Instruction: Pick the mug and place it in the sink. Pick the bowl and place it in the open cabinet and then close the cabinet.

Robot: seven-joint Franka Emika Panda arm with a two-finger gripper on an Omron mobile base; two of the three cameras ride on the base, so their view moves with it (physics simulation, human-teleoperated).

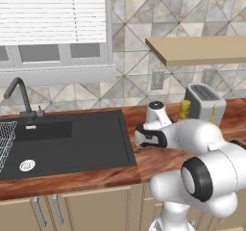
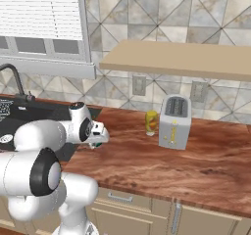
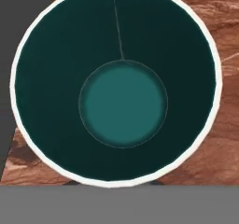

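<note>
The mug (image 3: 122,104) has a white rim and a dark teal inside, seen straight from above in the hand view. It stands on the wooden counter just right of the sink (image 1: 72,138), a black basin. A sliver of teal mug (image 2: 98,144) shows under the hand. My gripper (image 2: 100,138) points down onto the mug and is open at its rim; the fingertips themselves are hidden. The bowl is out of view. A beige slab (image 1: 202,49) juts from the wall above the counter; I cannot tell whether it belongs to the cabinet.
A dark gooseneck faucet (image 1: 19,93) and a white wire rack (image 1: 5,141) sit at the sink's left. A silver toaster (image 1: 205,102) and a small yellow item (image 1: 184,109) stand at the back. Bare counter (image 2: 196,165) stretches right.
</note>
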